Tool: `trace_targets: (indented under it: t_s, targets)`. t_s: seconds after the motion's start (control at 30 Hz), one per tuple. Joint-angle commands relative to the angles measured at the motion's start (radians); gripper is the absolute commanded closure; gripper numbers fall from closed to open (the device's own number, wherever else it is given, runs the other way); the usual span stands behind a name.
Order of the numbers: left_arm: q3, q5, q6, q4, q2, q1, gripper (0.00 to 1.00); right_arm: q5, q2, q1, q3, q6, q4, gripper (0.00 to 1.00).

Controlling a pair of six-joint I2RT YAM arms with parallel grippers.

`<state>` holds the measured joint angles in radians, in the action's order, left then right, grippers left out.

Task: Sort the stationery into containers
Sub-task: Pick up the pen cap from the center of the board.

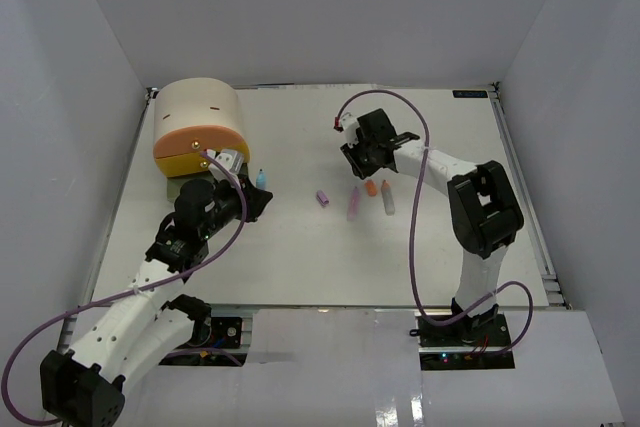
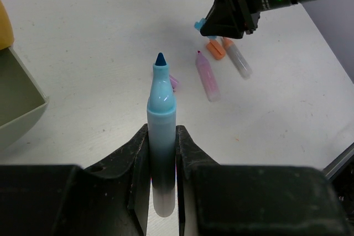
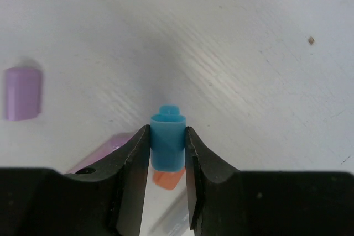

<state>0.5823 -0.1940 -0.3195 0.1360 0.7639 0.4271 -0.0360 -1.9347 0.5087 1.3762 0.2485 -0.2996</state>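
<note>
My left gripper (image 2: 163, 156) is shut on an uncapped light-blue marker (image 2: 161, 109), tip pointing forward; in the top view it (image 1: 252, 197) is just in front of the beige drawer cabinet (image 1: 198, 112), with the marker (image 1: 261, 178) sticking out. My right gripper (image 3: 167, 143) is shut on a small blue cap (image 3: 167, 136) and holds it above the table; in the top view it (image 1: 355, 155) is at mid-table. On the table lie a purple cap (image 1: 322, 198), a pink marker (image 1: 353, 204), an orange cap (image 1: 371, 188) and a clear-grey marker (image 1: 388, 198).
The grey-green drawer (image 2: 16, 98) stands open at the left of the left wrist view, beside the yellow front (image 2: 4, 26). The peach-orange drawer front (image 1: 195, 139) is closed. White walls enclose the table on three sides.
</note>
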Motion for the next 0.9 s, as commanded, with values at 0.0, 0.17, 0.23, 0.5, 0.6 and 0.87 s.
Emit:
trace_targets:
  t_s: [0.0, 0.17, 0.23, 0.5, 0.6, 0.87]
  targets:
    - [-0.001, 0.021, 0.000, 0.002, -0.026, -0.007, 0.95, -0.002, 0.141, 0.089, -0.043, 0.072, 0.007, 0.68]
    - [-0.002, 0.047, -0.001, 0.005, -0.044, -0.008, 0.95, -0.036, 0.262, 0.252, -0.179, 0.089, 0.008, 0.68]
    - [-0.004, 0.057, -0.003, 0.007, -0.061, -0.008, 0.96, -0.047, 0.293, 0.300, -0.236, 0.092, 0.013, 0.66]
    - [-0.009, 0.126, -0.009, 0.020, -0.100, -0.010, 0.95, -0.019, 0.283, 0.458, -0.381, 0.080, 0.045, 0.64]
    - [-0.010, 0.149, -0.012, 0.027, -0.107, -0.010, 0.95, -0.001, 0.266, 0.470, -0.410, 0.081, 0.062, 0.62]
    - [-0.015, 0.173, -0.010, 0.039, -0.115, -0.010, 0.95, 0.016, 0.264, 0.481, -0.440, 0.081, 0.068, 0.44]
